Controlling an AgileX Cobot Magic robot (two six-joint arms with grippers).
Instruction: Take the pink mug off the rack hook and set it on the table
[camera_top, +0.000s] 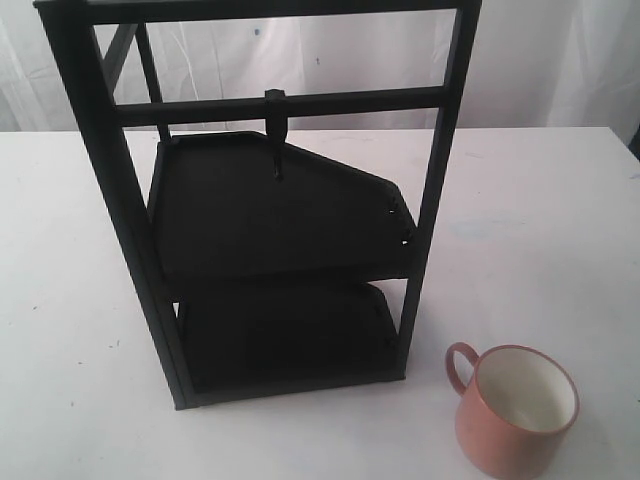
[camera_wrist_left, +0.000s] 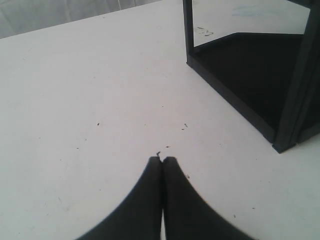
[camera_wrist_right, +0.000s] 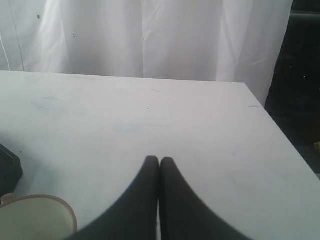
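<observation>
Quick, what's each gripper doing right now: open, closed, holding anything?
Left gripper: closed, holding nothing.
Right gripper: closed, holding nothing; the pink mug stands free on the table.
</observation>
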